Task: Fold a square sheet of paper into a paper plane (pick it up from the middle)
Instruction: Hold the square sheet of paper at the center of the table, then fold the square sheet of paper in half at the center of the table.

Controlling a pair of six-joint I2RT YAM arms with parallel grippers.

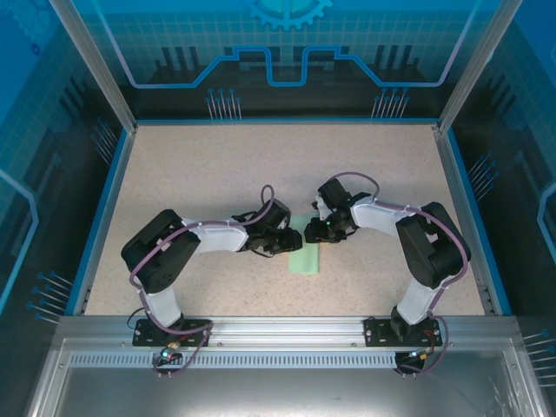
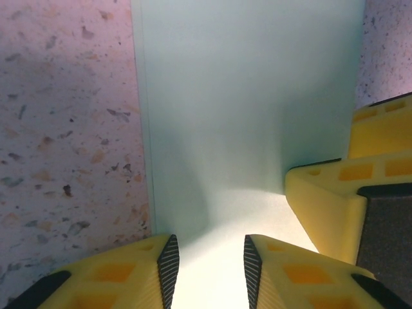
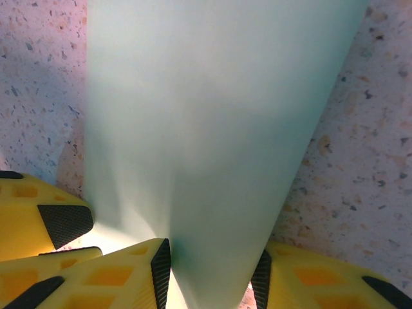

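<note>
The square sheet of paper (image 1: pixel 306 258) is pale mint green and lies partly folded on the speckled table, between the two grippers. My left gripper (image 1: pixel 285 241) hovers low over the sheet's left part, and its jaws (image 2: pixel 207 270) stand open with flat paper (image 2: pixel 244 96) beneath the gap. My right gripper (image 1: pixel 317 233) reaches in from the right. A raised fold of the paper (image 3: pixel 212 116) fills the gap between its pads, but the right gripper (image 3: pixel 211 273) is not shut on it. Each wrist view catches the other gripper's yellow fingers (image 2: pixel 335 206) (image 3: pixel 38 219) close alongside.
The speckled tabletop (image 1: pixel 217 165) is walled by a blue-edged frame with metal posts (image 1: pixel 122 148). Both arm bases are bolted to the metal rail (image 1: pixel 287 334) at the near edge. The two grippers nearly touch over the paper.
</note>
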